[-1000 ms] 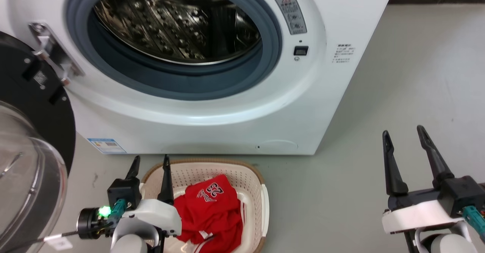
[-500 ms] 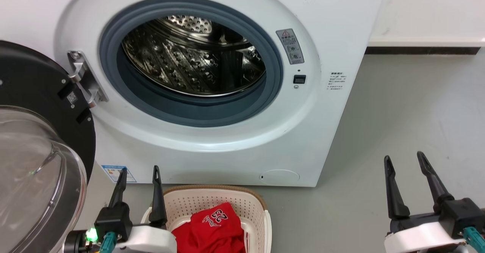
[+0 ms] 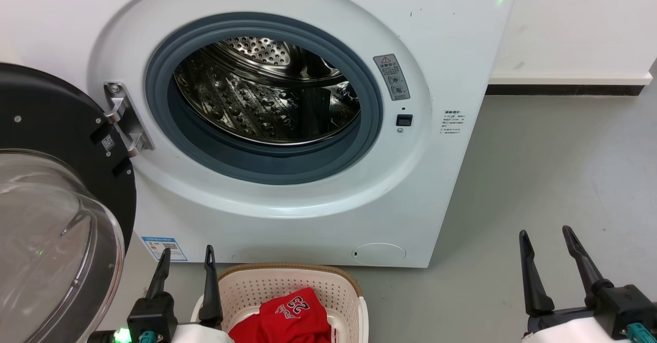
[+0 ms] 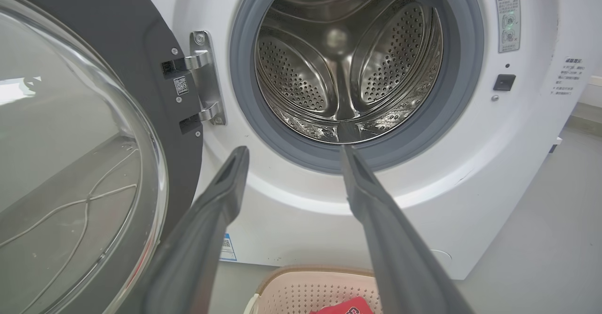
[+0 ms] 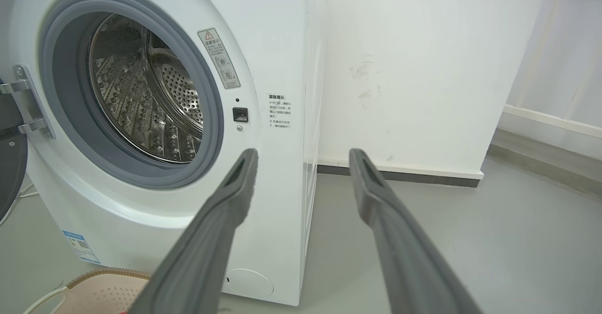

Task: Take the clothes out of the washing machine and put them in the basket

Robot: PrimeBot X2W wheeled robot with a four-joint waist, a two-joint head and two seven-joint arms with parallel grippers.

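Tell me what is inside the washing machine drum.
The drum looks empty: bare perforated steel and ribs. Its near bottom, behind the grey gasket, is hidden.

Clothes in basket before washing machine

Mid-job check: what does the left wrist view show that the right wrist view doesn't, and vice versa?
Left wrist, not right: the open door's glass bowl and the QR label on its dark frame. Right wrist, not left: the side panel, the white wall, the baseboard. Both: the washing machine porthole, the drum with no clothes visible inside, the basket rim, and an open hand each, left hand and right hand.
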